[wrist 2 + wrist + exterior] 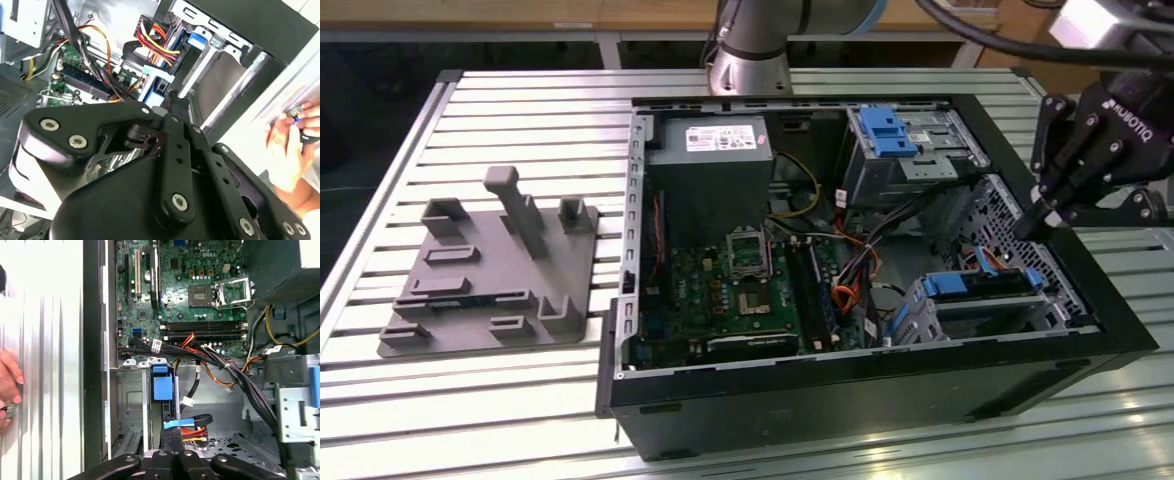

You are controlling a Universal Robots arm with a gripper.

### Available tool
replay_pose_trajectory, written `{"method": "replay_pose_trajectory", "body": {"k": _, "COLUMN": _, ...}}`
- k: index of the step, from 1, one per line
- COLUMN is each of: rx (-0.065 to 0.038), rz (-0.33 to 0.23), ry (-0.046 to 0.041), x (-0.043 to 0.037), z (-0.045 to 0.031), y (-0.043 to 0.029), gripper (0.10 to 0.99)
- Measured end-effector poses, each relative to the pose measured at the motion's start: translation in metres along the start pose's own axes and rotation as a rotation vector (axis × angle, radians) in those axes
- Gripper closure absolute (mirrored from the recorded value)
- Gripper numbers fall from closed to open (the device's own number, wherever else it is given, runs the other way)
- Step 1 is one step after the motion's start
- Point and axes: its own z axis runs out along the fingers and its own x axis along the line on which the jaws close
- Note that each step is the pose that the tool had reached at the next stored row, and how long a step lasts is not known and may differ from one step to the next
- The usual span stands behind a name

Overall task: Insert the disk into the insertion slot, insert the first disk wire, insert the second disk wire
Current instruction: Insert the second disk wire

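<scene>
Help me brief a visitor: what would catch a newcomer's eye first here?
The open computer case on the slatted table, its green motherboard showing. The black gripper hangs over the case's exterior-view right edge, near the blue-framed disk. A person's hand shows in both wrist views, just outside the case.

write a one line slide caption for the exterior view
Robot arm's tool poised over the open computer case, above the disk in its blue carrier.

Person's hand (pixel 9 385) cut off at picture edge.
</scene>
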Motion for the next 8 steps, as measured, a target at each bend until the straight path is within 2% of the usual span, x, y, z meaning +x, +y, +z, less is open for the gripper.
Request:
{"method": "replay_pose_trajectory", "body": {"k": 2, "rx": 0.000, "rz": 0.000, "ry": 0.0001, "x": 0.0000, "z": -0.0052, "y": 0.0005, "gripper": 0.980}}
{"method": "replay_pose_trajectory", "body": {"k": 8, "rx": 0.000, "rz": 0.000, "ry": 0.0003, "x": 0.0000, "z": -0.0052, "y": 0.0005, "gripper": 0.980}}
